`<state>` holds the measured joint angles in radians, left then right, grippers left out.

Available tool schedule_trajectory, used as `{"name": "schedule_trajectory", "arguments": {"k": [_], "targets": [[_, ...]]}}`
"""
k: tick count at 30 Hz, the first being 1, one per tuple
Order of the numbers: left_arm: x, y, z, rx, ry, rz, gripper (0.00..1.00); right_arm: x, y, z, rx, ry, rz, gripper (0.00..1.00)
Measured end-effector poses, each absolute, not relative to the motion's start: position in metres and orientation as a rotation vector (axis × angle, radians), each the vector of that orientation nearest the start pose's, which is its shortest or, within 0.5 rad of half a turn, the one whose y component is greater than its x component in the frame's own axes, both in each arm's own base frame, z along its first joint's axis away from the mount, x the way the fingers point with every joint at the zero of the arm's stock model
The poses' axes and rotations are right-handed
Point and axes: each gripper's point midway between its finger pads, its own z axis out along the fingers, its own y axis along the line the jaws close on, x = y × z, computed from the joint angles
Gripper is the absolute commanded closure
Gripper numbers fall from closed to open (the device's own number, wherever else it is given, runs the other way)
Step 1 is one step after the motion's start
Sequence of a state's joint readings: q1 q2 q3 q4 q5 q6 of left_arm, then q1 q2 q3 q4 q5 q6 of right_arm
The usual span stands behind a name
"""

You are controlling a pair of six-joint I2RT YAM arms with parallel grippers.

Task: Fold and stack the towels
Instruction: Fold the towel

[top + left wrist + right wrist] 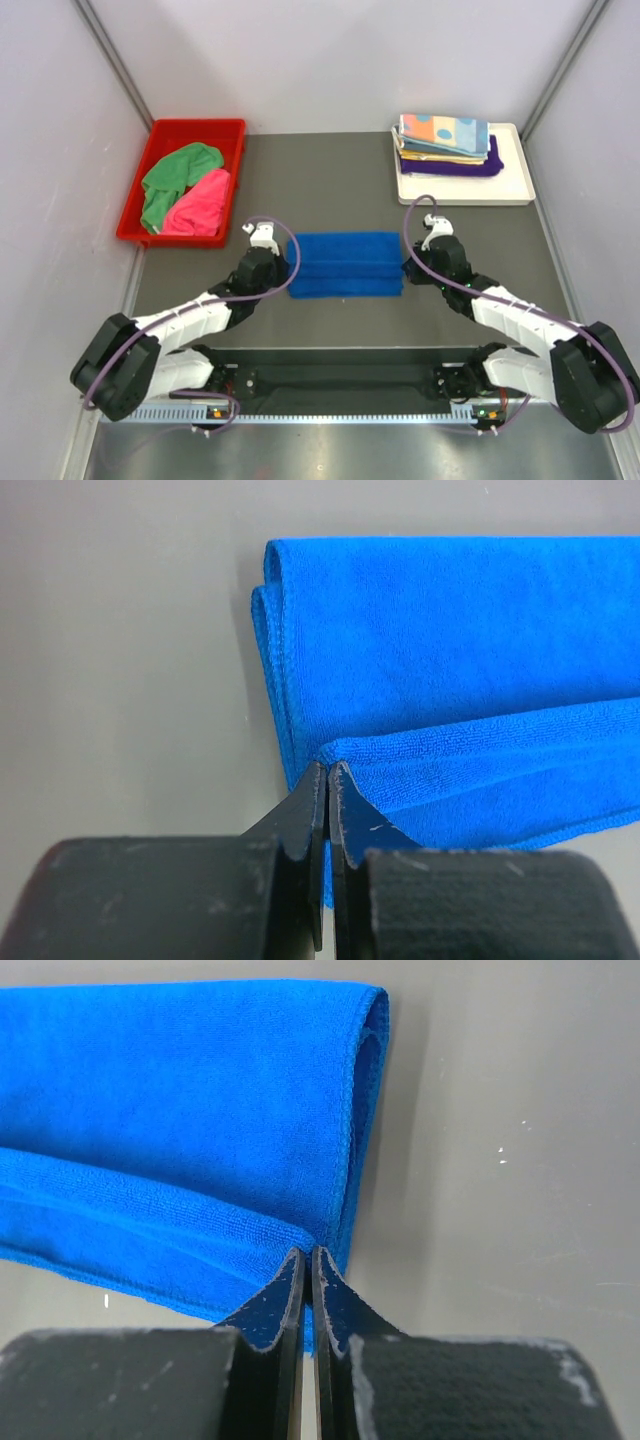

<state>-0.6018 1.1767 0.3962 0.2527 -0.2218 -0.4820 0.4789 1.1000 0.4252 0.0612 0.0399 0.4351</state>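
Towel (345, 263) – royal blue, part-folded, centre of counter (330, 190); soft, light, floppy. Left fingers (305, 810) and right fingers (275, 1300) pressed together, apparently pinching its top-layer end corners – sensible hold

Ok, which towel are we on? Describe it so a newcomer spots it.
Look at the middle of the grey table, between the red bin and the white tray. The blue towel lies there folded, its two ends pinched by the left gripper and right gripper. It alone is solid blue and outside bin and tray.
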Motion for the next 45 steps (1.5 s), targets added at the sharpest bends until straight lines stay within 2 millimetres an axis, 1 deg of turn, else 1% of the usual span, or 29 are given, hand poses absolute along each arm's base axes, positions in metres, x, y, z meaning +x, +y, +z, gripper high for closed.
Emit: {"name": "schedule_trajectory", "arguments": {"k": [8,11,16,18,19,21,22,23,26,28,29,31,34,36,38,40,42,43,45], "targets": [[0.279,-0.170,0.074,-0.031,2.093,-0.450,1.00,0.269,0.155,0.067,-0.002,2.225,0.483,1.00],[0.276,-0.170,0.070,-0.034,2.103,-0.452,1.00,0.267,0.155,0.064,0.013,2.230,0.488,1.00],[0.268,-0.169,0.060,-0.037,2.130,-0.460,1.00,0.258,0.153,0.051,0.037,2.261,0.493,1.00],[0.265,-0.169,0.057,-0.036,2.139,-0.463,1.00,0.257,0.153,0.049,0.050,2.263,0.498,0.98],[0.264,-0.169,0.055,-0.037,2.144,-0.465,0.95,0.257,0.152,0.049,0.054,2.264,0.499,0.93],[0.261,-0.170,0.053,-0.037,2.151,-0.477,0.87,0.255,0.152,0.048,0.065,2.267,0.503,0.87],[0.260,-0.171,0.053,-0.040,2.152,-0.482,0.79,0.255,0.152,0.048,0.068,2.267,0.505,0.81],[0.259,-0.170,0.052,-0.043,2.153,-0.485,0.74,0.255,0.152,0.048,0.073,2.267,0.507,0.77],[0.256,-0.169,0.056,-0.056,2.150,-0.497,0.66,0.255,0.152,0.053,0.082,2.254,0.518,0.69],[0.254,-0.168,0.063,-0.067,2.135,-0.510,0.65,0.253,0.152,0.058,0.085,2.243,0.523,0.65],[0.253,-0.168,0.066,-0.068,2.131,-0.513,0.65,0.253,0.151,0.060,0.087,2.239,0.525,0.65],[0.250,-0.165,0.076,-0.076,2.112,-0.522,0.65,0.251,0.149,0.065,0.090,2.238,0.520,0.64],[0.251,-0.163,0.096,-0.089,2.083,-0.527,0.68,0.250,0.148,0.074,0.097,2.242,0.512,0.64],[0.254,-0.165,0.111,-0.095,2.065,-0.535,0.73,0.251,0.152,0.084,0.089,2.238,0.508,0.64],[0.260,-0.170,0.123,-0.092,2.066,-0.541,0.76,0.253,0.162,0.094,0.069,2.226,0.524,0.65],[0.268,-0.179,0.130,-0.089,2.079,-0.548,0.85,0.255,0.171,0.099,0.051,2.225,0.531,0.66],[0.277,-0.189,0.128,-0.087,2.113,-0.547,0.91,0.257,0.180,0.098,0.042,2.242,0.533,0.66],[0.280,-0.194,0.122,-0.088,2.142,-0.543,0.92,0.258,0.183,0.094,0.039,2.255,0.533,0.66],[0.282,-0.199,0.103,-0.098,2.205,-0.525,0.94,0.255,0.185,0.082,0.046,2.294,0.521,0.66]]}}
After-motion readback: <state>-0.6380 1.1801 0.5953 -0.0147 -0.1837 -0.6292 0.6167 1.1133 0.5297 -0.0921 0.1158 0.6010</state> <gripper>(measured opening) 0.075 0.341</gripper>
